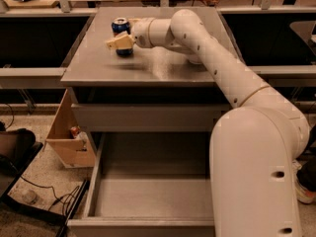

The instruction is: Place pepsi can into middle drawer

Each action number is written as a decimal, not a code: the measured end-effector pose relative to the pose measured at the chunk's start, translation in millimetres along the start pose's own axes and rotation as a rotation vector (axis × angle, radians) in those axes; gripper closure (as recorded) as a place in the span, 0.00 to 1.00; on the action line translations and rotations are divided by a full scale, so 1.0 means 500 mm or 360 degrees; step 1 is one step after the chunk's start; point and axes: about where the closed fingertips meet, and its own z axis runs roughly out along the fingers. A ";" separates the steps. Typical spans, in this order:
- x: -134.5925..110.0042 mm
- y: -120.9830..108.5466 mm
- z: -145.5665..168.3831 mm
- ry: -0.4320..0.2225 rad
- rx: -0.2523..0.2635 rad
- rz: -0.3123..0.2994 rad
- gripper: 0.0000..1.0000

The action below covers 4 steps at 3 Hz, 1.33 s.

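The pepsi can (120,27) stands upright near the back left of the grey cabinet top (98,68). Its silver top and blue side show. My gripper (119,43) is at the can's front, its tan tip crossing the can's lower half, with the white arm reaching in from the right. The middle drawer (148,201) is pulled out wide open below, a plain grey tray with nothing in it. My arm's white base covers the drawer's right side.
The upper grey drawer front (143,117) is closed under the cabinet top. An open cardboard box (69,137) stands on the floor left of the drawer. A dark bag (15,149) and cables (44,201) lie further left. Dark benches flank the cabinet.
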 end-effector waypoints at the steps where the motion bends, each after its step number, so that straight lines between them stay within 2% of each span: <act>1: 0.001 0.002 0.003 0.0001 -0.0003 0.0008 0.48; 2: 0.001 0.002 0.003 0.0001 -0.0003 0.0008 0.79; 3: 0.001 0.002 0.003 0.0001 -0.0003 0.0008 1.00; 4: -0.052 0.055 -0.079 0.0081 0.0000 -0.0059 1.00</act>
